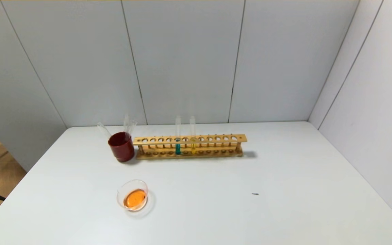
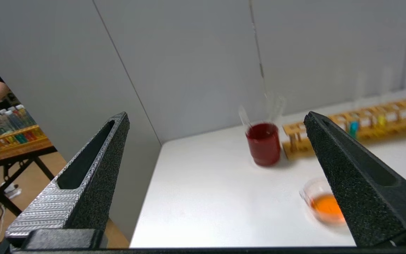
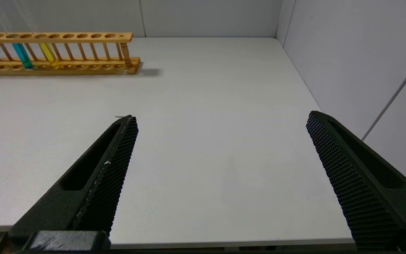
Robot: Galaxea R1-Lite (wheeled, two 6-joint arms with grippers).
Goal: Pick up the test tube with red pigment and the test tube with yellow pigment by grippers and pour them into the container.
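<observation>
The container (image 1: 134, 199), a clear glass dish, sits at the front left of the white table and holds orange liquid; it also shows in the left wrist view (image 2: 324, 206). One test tube with yellow pigment (image 1: 193, 143) stands in the wooden rack (image 1: 216, 139); it also shows in the right wrist view (image 3: 49, 56). No tube with red liquid is on the white table. My left gripper (image 2: 217, 118) is open and empty, off the table's front left corner. My right gripper (image 3: 222, 118) is open and empty above the table's front right edge. Neither gripper shows in the head view.
A teal-liquid tube (image 1: 178, 144) stands beside the yellow one. A dark red cup (image 1: 121, 146) left of the rack holds empty clear tubes (image 1: 129, 126). Grey walls close the back and right. A small dark speck (image 1: 255, 194) lies on the table.
</observation>
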